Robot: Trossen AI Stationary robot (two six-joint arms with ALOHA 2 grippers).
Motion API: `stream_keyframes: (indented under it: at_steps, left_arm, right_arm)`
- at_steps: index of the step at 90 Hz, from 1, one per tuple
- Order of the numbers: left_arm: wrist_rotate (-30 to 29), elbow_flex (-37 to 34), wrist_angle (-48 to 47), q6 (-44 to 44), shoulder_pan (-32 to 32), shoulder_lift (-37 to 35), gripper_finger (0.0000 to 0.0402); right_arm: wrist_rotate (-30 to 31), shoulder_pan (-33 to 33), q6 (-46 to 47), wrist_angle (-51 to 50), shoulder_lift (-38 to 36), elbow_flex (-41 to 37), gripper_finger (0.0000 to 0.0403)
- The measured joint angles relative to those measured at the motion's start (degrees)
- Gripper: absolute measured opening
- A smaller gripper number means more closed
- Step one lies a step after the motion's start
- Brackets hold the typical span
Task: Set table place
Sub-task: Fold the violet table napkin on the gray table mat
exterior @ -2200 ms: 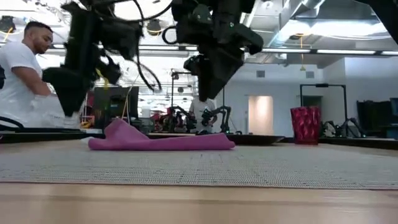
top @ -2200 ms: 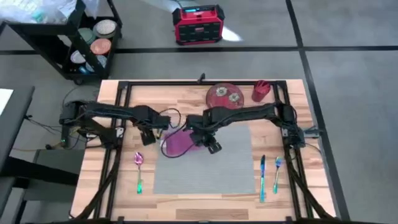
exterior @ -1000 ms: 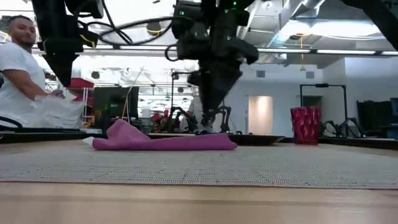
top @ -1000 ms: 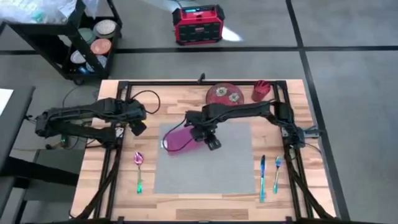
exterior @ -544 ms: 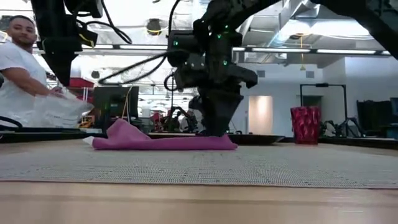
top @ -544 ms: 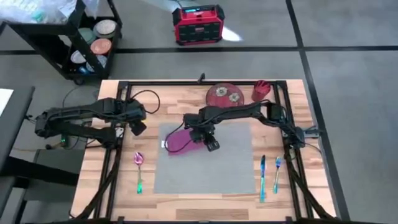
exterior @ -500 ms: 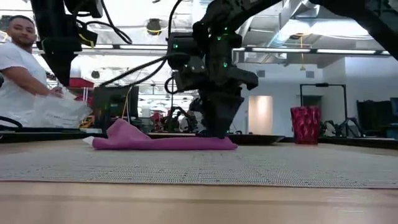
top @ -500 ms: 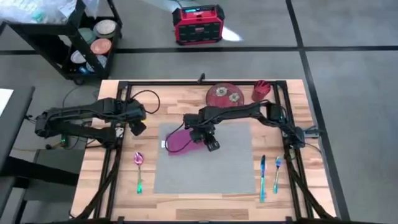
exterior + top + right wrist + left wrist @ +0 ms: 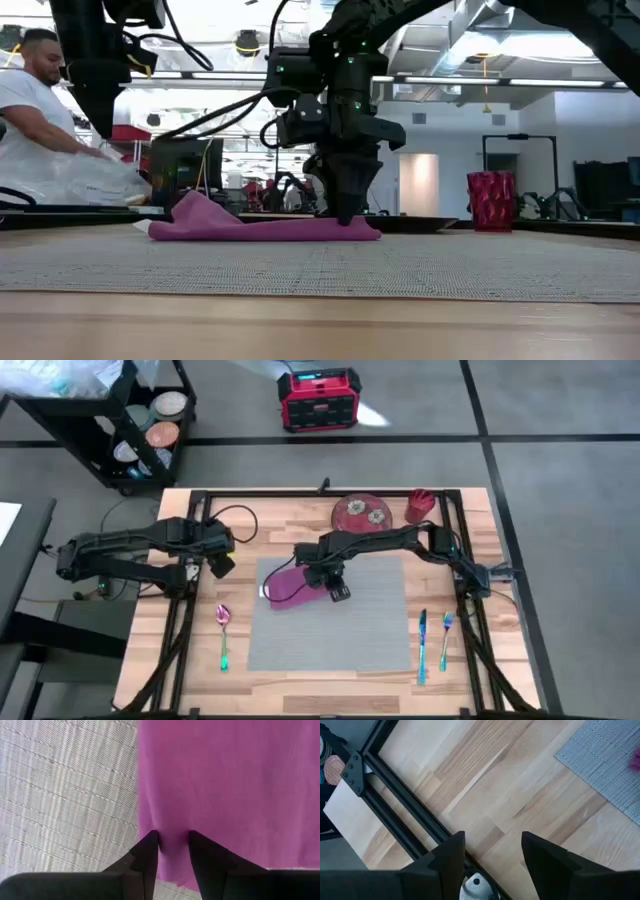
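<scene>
Placemat [image 9: 330, 620] centre-table bears the magenta napkin [image 9: 290, 587] at ten o'clock, its edge pinched by the right gripper [image 9: 172, 845], probably for repositioning (left gripper [image 9: 492, 851] waits open at nine o'clock).

1. The near half of the grey placemat [image 9: 330, 630] is bare, open to a gripper from above.
2. At its far-left corner the magenta napkin [image 9: 288, 587] lies bunched, with the right gripper [image 9: 334, 589] down on its right edge, blocking that corner.
3. A spoon [image 9: 224, 635] lies left of the mat; a knife [image 9: 422, 643] and fork [image 9: 445, 636] lie right.
4. A plate [image 9: 362, 513] and red cup [image 9: 419, 506] crowd the table's [image 9: 300, 515] far edge.
5. The left gripper [image 9: 220, 563] hovers over bare wood at far left.
</scene>
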Motion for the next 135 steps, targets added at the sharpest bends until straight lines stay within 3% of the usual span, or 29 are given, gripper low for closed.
stream_keyframes:
  at_steps: [32,53,73,108,135]
  left_arm:
    - [-0.04,0.00,-0.50,1.27,0.01,-0.04,0.0178]
    - [-0.57,0.00,-0.47,1.92,0.00,-0.04,0.0178]
    - [-0.66,0.00,-0.47,2.72,-0.01,-0.04,0.0178]
    - [-2.12,0.00,0.12,2.77,0.01,-0.04,0.0178]
    - [-2.10,0.00,0.09,2.86,0.01,-0.04,0.0178]
  right_arm:
    - [0.89,0.76,1.53,-0.04,0.00,0.00,0.0088]
    - [2.12,0.59,3.04,-0.32,0.00,0.00,0.0008]
    - [2.33,0.59,4.97,-2.26,-0.44,0.00,0.0001]
    - [4.97,4.39,9.26,-7.88,-7.80,-0.02,0.0000]
    - [3.57,5.15,13.09,-8.28,-9.51,0.02,0.0000]
